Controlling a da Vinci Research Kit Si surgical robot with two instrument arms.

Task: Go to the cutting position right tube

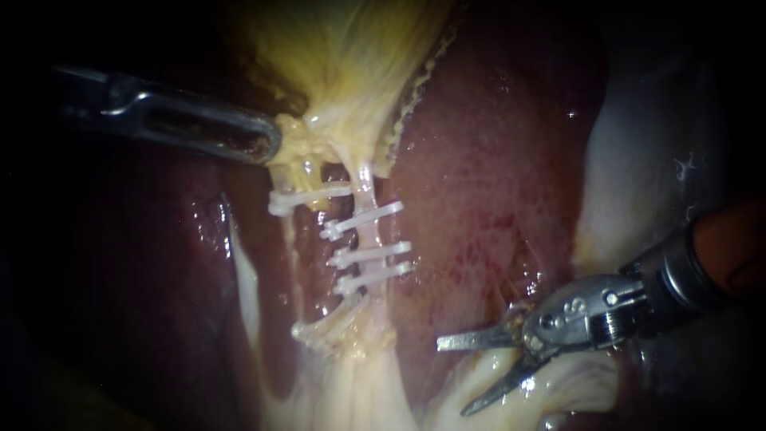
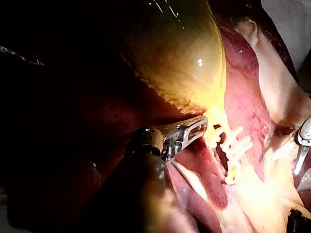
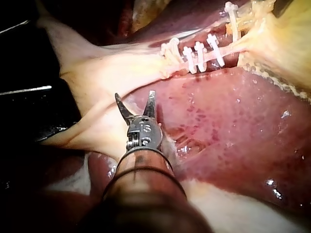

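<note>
The right tube (image 1: 367,237), crossed by three clips (image 1: 371,254), lies at centre. The right instrument (image 1: 452,379) is at four o'clock, jaws spread and empty, well apart from it. The left instrument (image 1: 270,142), at ten o'clock, clamps the gallbladder (image 1: 351,56).

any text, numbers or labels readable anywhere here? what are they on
Right instrument: small stamped marks on the head behind its open jaws, not clear enough to quote.
Clips, liver, gallbladder, left instrument: no text or signs on any of them.
</note>
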